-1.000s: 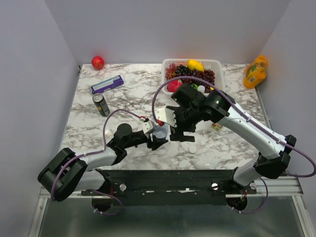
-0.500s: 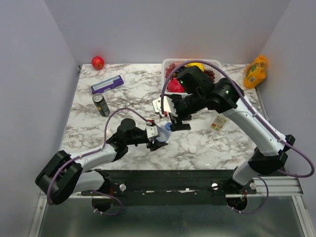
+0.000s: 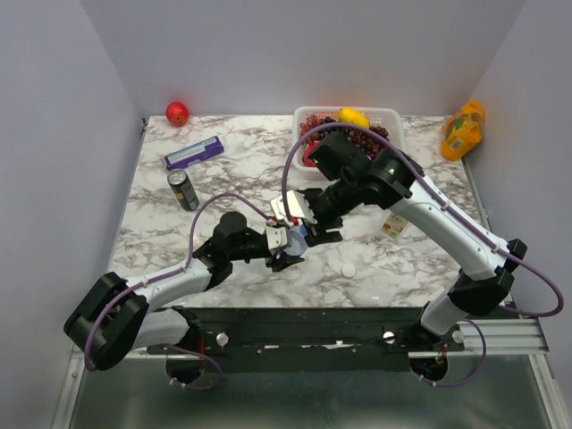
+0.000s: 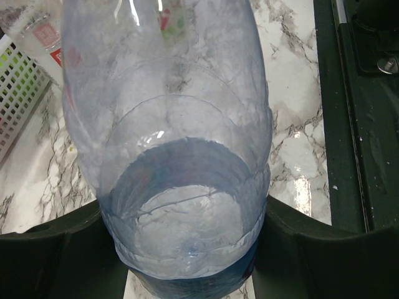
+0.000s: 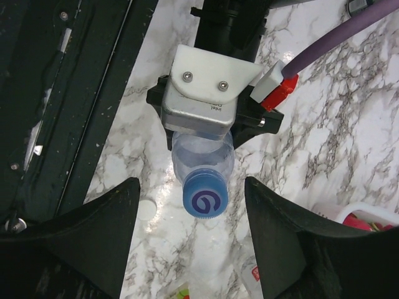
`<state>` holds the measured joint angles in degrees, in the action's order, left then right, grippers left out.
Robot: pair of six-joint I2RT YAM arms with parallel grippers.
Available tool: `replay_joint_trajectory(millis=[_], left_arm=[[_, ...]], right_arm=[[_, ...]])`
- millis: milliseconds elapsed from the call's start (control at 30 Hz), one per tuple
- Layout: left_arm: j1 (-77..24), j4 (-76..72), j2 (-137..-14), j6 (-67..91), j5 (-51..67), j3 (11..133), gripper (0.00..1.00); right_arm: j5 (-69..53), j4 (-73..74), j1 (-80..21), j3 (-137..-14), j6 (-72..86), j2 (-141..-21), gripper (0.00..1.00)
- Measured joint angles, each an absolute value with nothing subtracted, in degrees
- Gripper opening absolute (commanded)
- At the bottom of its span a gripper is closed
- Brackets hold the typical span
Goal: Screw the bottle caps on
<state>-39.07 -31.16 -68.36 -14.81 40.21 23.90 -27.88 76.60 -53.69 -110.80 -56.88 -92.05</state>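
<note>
- Here, in the top view, the left claw (image 3: 287,247) is clamped on the bottle (image 3: 295,239), just toward 6 o'clock from the middle of the table (image 3: 232,179).
- The left wrist view shows the grip itself, which the top view hides. Both fingers (image 4: 56,249) press the blue-labelled lower body of the bottle (image 4: 187,143), which fills the frame. Its neck is out of sight there.
- The right wrist view looks down at the neck. The blue cap (image 5: 204,200) sits on the bottle, with the left claw's white-and-grey body at 12 o'clock of it.
- The right claw (image 5: 190,184) stands wide, with one finger (image 5: 93,237) at 9 o'clock and the other at 3 o'clock of the cap. Both are clear of it. From the top, arm and cap overlap, so that gap cannot be read.
- How tightly the cap sits cannot be told.
- A white cap (image 5: 144,210) lies on the marble at 8 o'clock of the blue cap. In the top view it is at 4 o'clock of the bottle.
- The top view shows the basket (image 3: 390,113) at 12 to 1 o'clock, the can (image 3: 183,189) at 9 o'clock and a second bottle (image 3: 393,223) at 3 o'clock.
</note>
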Motion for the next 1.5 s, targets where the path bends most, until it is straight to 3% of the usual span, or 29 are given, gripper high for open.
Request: replay_joint_trajectory(millis=[1000, 1500], left_arm=[[-39.07, -33.19, -68.36, -13.89, 40.14, 23.90, 0.00], [-39.48, -33.61, -68.49, -12.32, 33.67, 23.22, 0.00]], right_arm=[[-23.57, 76.09, -52.49, -109.01, -51.88, -93.76, 0.46], [-25.67, 74.63, -48.62, -110.50, -40.82, -97.08, 0.31]])
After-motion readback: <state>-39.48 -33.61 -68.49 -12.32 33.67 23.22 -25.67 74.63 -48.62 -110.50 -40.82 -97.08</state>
